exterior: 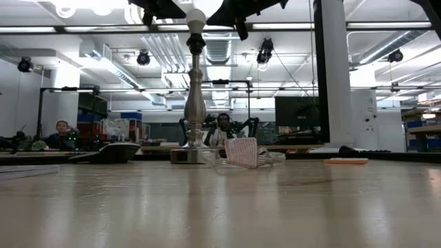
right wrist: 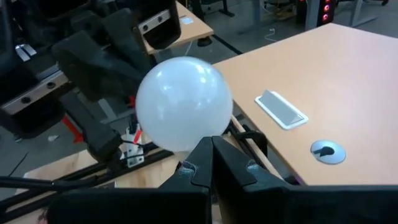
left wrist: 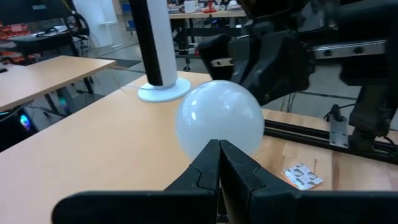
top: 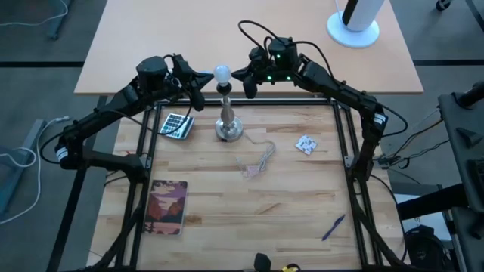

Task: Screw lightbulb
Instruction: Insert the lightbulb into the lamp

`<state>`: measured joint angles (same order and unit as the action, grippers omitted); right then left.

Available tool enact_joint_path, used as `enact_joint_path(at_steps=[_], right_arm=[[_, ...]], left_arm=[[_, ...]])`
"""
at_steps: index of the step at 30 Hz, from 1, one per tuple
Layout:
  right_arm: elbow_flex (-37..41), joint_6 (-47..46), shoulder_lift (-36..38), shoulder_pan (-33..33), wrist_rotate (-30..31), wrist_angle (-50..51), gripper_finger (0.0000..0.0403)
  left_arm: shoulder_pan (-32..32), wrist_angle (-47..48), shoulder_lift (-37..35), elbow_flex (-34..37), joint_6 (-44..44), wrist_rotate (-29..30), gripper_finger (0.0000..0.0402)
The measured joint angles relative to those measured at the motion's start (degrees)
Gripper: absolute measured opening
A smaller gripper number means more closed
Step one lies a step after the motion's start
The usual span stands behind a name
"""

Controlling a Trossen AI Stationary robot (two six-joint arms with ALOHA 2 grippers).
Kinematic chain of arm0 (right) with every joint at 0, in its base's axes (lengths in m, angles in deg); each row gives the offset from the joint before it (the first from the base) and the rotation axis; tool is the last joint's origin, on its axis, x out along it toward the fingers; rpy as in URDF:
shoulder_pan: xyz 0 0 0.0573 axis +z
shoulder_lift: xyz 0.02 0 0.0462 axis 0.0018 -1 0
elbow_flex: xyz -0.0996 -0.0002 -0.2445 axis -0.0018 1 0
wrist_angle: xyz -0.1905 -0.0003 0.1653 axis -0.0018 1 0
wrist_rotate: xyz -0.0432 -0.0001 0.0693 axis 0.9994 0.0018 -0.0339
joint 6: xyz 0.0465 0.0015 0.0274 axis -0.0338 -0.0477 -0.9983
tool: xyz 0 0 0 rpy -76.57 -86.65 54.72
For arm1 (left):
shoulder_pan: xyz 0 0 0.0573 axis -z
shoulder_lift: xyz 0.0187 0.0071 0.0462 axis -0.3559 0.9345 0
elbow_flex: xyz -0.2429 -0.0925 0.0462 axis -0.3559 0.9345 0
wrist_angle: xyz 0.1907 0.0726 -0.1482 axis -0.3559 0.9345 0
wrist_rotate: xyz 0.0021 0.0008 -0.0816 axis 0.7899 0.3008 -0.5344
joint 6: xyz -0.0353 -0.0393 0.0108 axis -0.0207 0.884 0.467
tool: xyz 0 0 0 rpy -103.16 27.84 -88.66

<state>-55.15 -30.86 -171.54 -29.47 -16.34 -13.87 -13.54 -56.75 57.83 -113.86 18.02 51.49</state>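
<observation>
The white round lightbulb (top: 221,73) sits by its base in the black socket on top of the silver lamp stand (top: 227,121), which stands upright at the table's far middle. The bulb also shows in the low view (exterior: 196,19), the left wrist view (left wrist: 219,118) and the right wrist view (right wrist: 183,102). My left gripper (top: 199,97) is shut and empty, just left of the bulb at bulb height. My right gripper (top: 249,88) is shut and empty, just right of the bulb. Both touch it in the high view.
The lamp's clear cord and switch (top: 259,160) lie in front of the stand. A calculator (top: 175,125) lies to its left and a small white packet (top: 306,144) to its right. A notebook (top: 168,205) and a blue pen (top: 333,227) lie nearer the front edge.
</observation>
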Motion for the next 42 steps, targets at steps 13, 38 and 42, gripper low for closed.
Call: enact_joint_path(at_steps=[13, 38, 42], right_arm=[[-2.3, 1.35, 0.28, 0.48, 0.37, 4.16, 0.0], [-2.19, 4.18, 0.1, -0.65, 4.59, 0.97, 0.0], [-2.17, 4.22, -0.57, -0.64, 4.45, 0.41, 0.0]], left_arm=[[0.0, 0.27, 0.15, 0.05, 0.28, 0.15, 0.0], [-0.11, 0.39, -1.42, 0.13, -2.1, -0.2, 0.0], [-0.11, 0.35, -1.42, 0.11, -2.53, -0.2, 0.0]])
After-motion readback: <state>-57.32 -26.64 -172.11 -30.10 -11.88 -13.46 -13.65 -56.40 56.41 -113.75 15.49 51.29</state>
